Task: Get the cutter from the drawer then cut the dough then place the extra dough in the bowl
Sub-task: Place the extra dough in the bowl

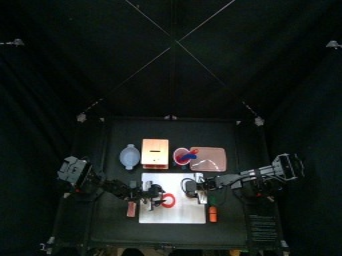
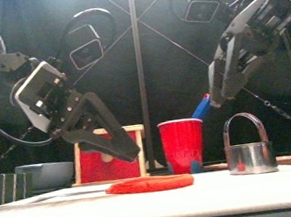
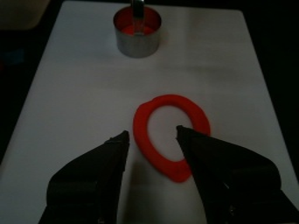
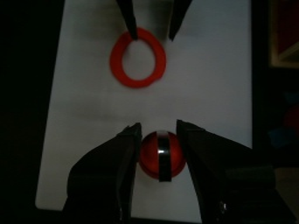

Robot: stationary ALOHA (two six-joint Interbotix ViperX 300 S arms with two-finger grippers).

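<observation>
Red dough ring below left tool (spread) | right tool spread, angled over cutter

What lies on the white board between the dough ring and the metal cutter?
Nothing. In the left wrist view, the stretch of white cutting board between the red dough ring and the round metal cutter is bare.

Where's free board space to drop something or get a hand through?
Free: white board between the dough ring and the cutter, and the board's margins beside the ring. Crowded: behind the board, bowl, wooden box and red cup sit close; left end effector over the ring, right end effector over the cutter.
</observation>
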